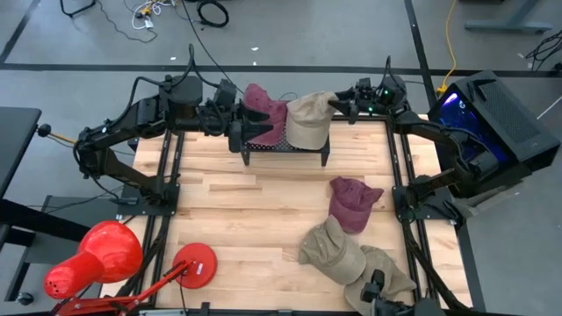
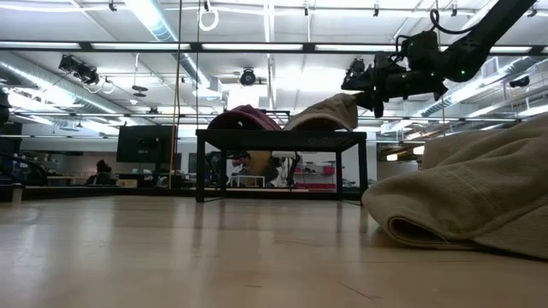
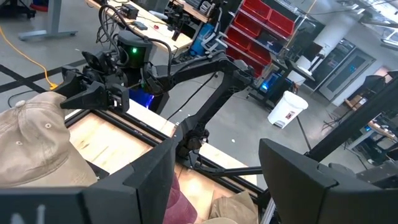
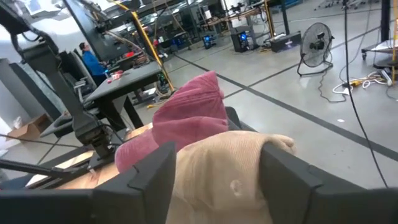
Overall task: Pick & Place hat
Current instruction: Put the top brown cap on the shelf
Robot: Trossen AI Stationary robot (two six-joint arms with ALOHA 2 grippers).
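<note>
A black rack stands at the table's far middle. On its top lie a maroon hat and, to its right, a beige hat. My left gripper is open and hovers over the maroon hat's near-left side; maroon cloth shows between its fingers. My right gripper is open at the beige hat's far-right side. In the right wrist view its fingers stand on either side of the beige crown, with the maroon hat beyond. The low view shows this gripper level with the beige hat. My left gripper comes level from the table's left over the maroon hat on the rack; I cannot tell whether its open fingers touch the cloth. My right gripper comes level from the table's right with its fingers astride the beige hat's crown; whether they touch it I cannot tell.
Another maroon hat lies on the table's right half, with two beige hats nearer the front edge; one fills the low view's right. A red lamp and its red base sit at the near left. Bare wood lies between.
</note>
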